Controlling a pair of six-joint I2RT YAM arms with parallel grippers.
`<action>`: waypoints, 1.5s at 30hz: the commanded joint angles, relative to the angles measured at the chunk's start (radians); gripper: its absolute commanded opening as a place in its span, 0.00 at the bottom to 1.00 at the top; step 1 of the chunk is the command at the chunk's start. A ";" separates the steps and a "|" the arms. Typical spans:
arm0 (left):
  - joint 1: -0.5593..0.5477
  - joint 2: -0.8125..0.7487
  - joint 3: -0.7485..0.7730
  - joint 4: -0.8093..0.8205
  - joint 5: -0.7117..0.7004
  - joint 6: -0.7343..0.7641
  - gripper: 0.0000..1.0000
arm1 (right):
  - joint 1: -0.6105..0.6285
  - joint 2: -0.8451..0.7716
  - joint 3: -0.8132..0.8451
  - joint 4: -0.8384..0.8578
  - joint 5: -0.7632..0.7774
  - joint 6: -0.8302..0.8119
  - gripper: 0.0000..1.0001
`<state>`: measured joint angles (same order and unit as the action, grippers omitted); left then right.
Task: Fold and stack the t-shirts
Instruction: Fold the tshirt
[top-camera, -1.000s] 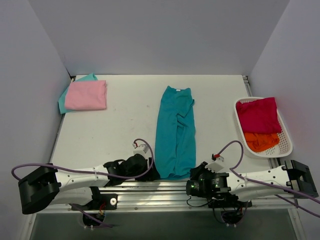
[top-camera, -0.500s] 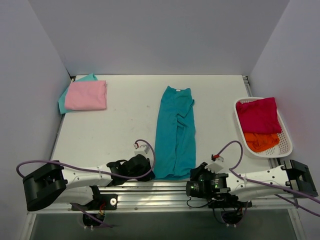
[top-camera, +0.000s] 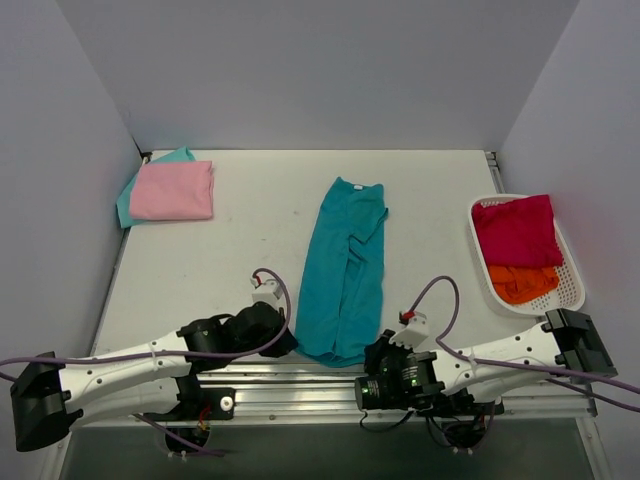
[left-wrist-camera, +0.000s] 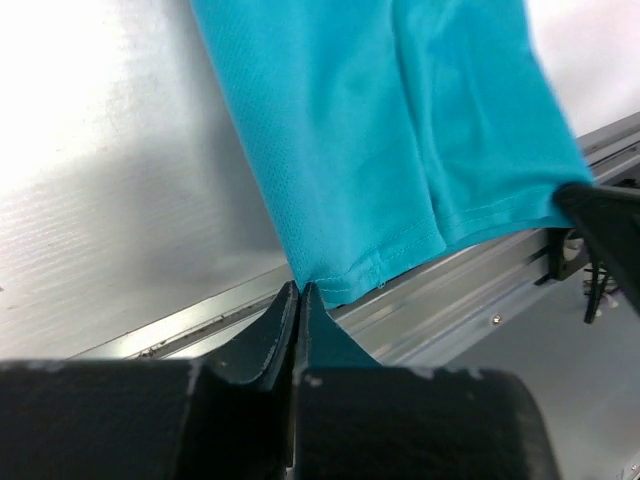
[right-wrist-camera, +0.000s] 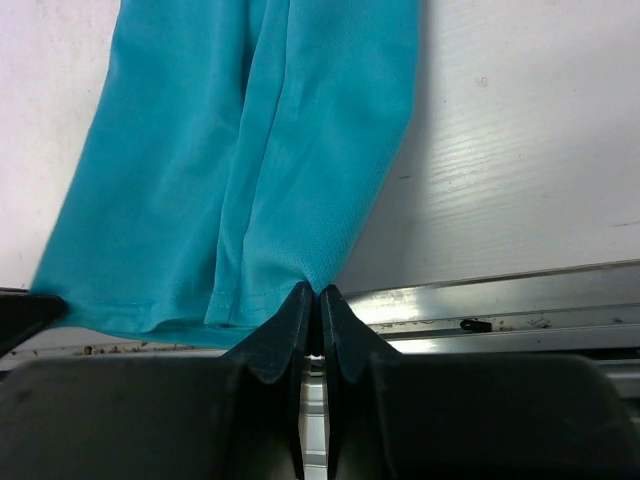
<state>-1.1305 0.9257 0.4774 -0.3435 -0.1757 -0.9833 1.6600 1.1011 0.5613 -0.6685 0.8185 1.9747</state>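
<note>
The teal t-shirt (top-camera: 345, 270) is laid lengthwise on the middle of the surface (top-camera: 220, 260), its hem at the near edge. Both hem corners are pinched, one by the closed left fingers (left-wrist-camera: 288, 318), one by the right fingers (right-wrist-camera: 300, 312) (presumably for folding the hem toward the collar). Bare room is left beyond the collar; the pink t-shirt (top-camera: 172, 190) and the basket (top-camera: 575, 270) are kept well apart.

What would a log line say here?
left claw: shut on near hem of long teal cloth t-shirt | right claw: shut on same hem
</note>
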 joint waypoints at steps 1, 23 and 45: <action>0.000 -0.021 0.082 -0.100 -0.045 0.044 0.04 | 0.015 0.043 0.045 -0.138 0.085 0.098 0.00; 0.162 0.203 0.369 0.012 -0.082 0.193 0.05 | -0.014 -0.020 0.187 -0.431 0.375 0.176 0.00; 0.305 0.228 0.398 0.126 0.010 0.301 0.03 | -0.580 -0.163 0.072 0.941 -0.326 -1.562 0.00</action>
<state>-0.8433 1.1599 0.8330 -0.2714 -0.1883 -0.7174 1.1767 0.8928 0.6434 0.0563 0.8207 0.6273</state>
